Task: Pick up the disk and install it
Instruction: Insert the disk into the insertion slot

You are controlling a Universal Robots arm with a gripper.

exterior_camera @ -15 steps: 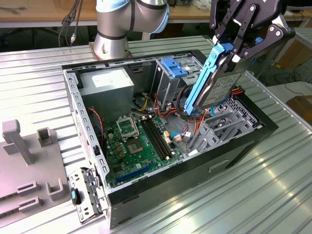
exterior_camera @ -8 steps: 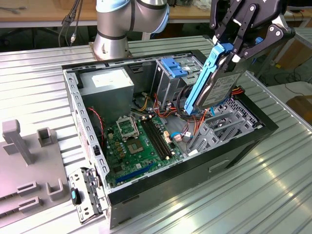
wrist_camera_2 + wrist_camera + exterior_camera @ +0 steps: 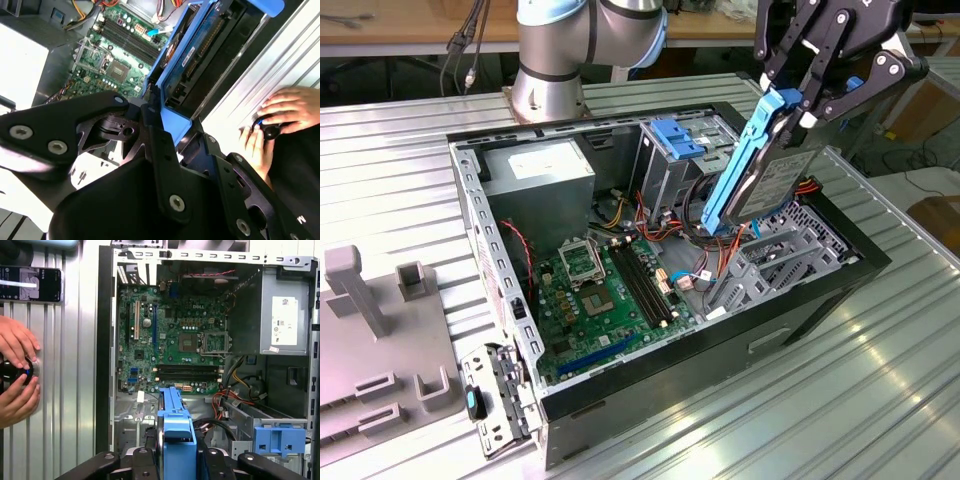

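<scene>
The disk [image 3: 775,178], a silver-grey drive in a blue plastic carrier, hangs tilted on edge above the open computer case [image 3: 860,265], on the exterior view's right. My gripper [image 3: 800,105] is shut on its upper end. In the second wrist view the disk [image 3: 200,55] slants away from the gripper [image 3: 165,120], with the motherboard beyond it. The first wrist view looks along the blue edge of the disk [image 3: 176,430], held in the gripper [image 3: 177,460] over the case's drive bay area.
Inside the case are a green motherboard [image 3: 600,300], a grey power-supply box [image 3: 540,175], a blue bracket [image 3: 678,138] and loose cables. A person's hands [image 3: 15,370] hold a dark knob beside the case, near a phone [image 3: 30,284]. Grey fixtures [image 3: 380,330] sit at the exterior view's left.
</scene>
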